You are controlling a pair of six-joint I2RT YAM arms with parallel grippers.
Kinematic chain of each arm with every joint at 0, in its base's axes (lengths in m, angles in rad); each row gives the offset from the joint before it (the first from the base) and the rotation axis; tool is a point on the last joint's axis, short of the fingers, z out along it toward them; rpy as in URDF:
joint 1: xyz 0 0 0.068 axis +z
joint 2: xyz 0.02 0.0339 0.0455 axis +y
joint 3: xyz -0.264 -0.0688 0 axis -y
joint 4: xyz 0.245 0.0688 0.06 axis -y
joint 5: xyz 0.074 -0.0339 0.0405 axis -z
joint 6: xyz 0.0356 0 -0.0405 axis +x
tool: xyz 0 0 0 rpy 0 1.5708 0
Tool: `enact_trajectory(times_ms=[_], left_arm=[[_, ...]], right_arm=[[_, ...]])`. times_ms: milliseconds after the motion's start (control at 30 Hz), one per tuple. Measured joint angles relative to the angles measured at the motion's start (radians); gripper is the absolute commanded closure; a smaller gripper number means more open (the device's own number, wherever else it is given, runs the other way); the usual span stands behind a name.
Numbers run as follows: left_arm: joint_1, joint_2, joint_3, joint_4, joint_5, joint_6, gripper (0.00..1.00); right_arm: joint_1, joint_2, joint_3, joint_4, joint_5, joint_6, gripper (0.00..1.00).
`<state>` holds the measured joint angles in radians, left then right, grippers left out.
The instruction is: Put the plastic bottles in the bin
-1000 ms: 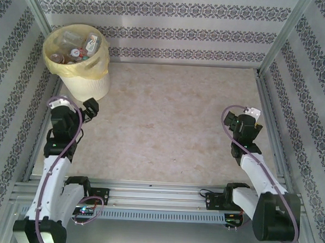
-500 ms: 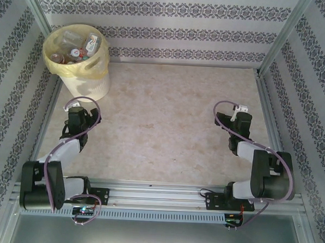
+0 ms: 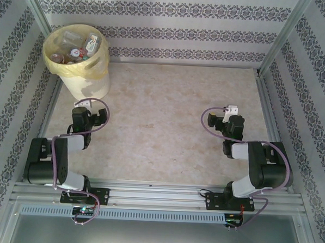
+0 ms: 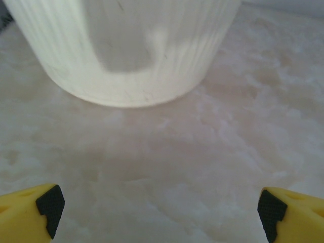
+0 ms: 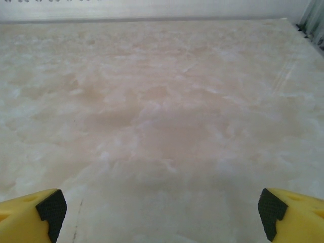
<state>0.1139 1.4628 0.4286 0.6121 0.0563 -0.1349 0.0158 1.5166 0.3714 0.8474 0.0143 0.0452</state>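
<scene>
One broad marbled table (image 3: 168,111) carries everything. At its far left corner stands the bin (image 3: 93,88), tucked against the wall, probably so that it leaves the working surface free while the left arm can reach it. Its yellow liner is folded out over the rim, which keeps the bag from slipping in under the load.

Both arms sit folded low near their bases, elbows drawn in, a resting pose rather than a reaching one. The left gripper (image 3: 87,108) points at the bin's ribbed wall, which the left wrist view shows close ahead. Its jaws are spread wide, black pads (image 4: 50,202) far apart, with nothing between them. The right gripper (image 3: 224,115) faces bare tabletop, likewise released and holding nothing.

The plastic bottles (image 3: 73,47) that I can see all lie heaped inside the bin, caps and labels jumbled near the rim. By my judgement the task looks finished.
</scene>
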Motion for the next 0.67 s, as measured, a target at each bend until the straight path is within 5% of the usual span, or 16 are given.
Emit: enact_trajectory(times_ms=[167, 367, 667], left_arm=[[-0.049, 0.051, -0.03, 0.133, 0.013, 0.051, 0.01], [-0.139, 0.103, -0.045, 0.201, -0.145, 0.071, 0.01], [-0.14, 0.103, -0.045, 0.213, -0.225, 0.073, 0.01]], right_arm=[[0.0, 0.0, 0.0, 0.002, 0.018, 0.0, 0.02], [0.0, 0.0, 0.0, 0.003, 0.023, 0.0, 0.02], [0.0, 0.0, 0.0, 0.002, 0.023, 0.0, 0.02]])
